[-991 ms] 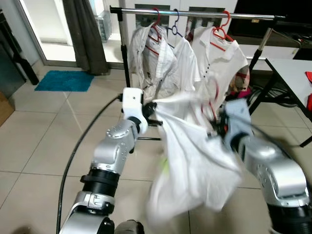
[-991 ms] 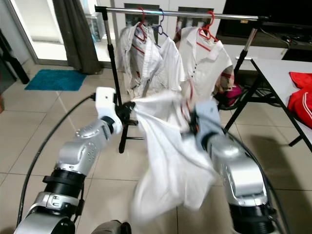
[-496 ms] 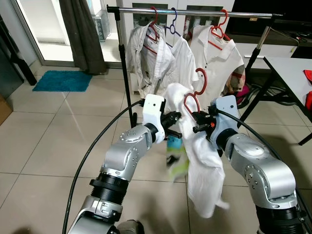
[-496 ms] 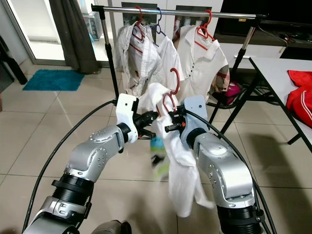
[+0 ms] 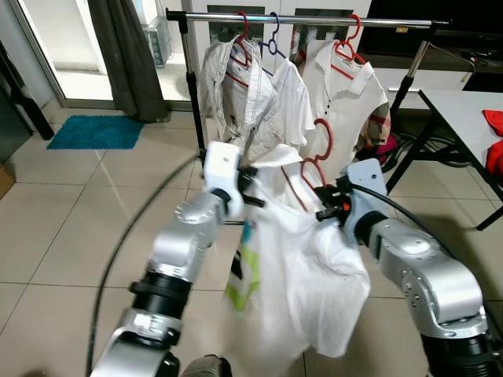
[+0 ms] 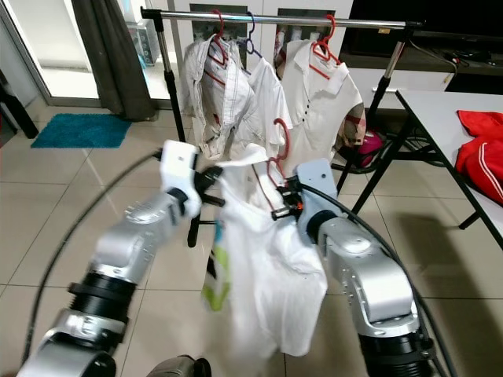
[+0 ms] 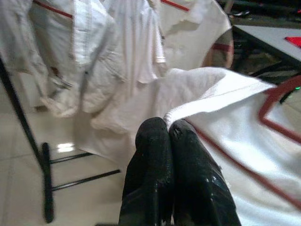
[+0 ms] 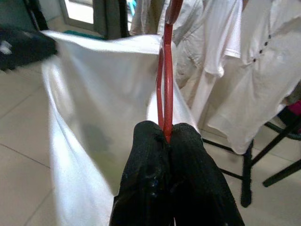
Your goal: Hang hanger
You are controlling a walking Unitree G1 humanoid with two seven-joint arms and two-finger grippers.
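Rail crowded on its left, open on its right

Three hung shirts [image 5: 306, 90] pack the clothes rail [image 5: 314, 21] from its left post to the red-hangered one; bare bar [image 5: 401, 23] runs beyond toward the slanted brace [image 5: 409, 75]. The table [image 5: 464, 110] closes off the right; open tiled floor [image 5: 71, 204] lies on the left.

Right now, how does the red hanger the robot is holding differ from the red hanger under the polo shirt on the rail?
The held red hanger is off the rail, pinched by the right gripper; the polo's red hanger is hooked on it. The held one carries a white shirt spread sideways by the left gripper; the polo shirt hangs straight. Both are red.
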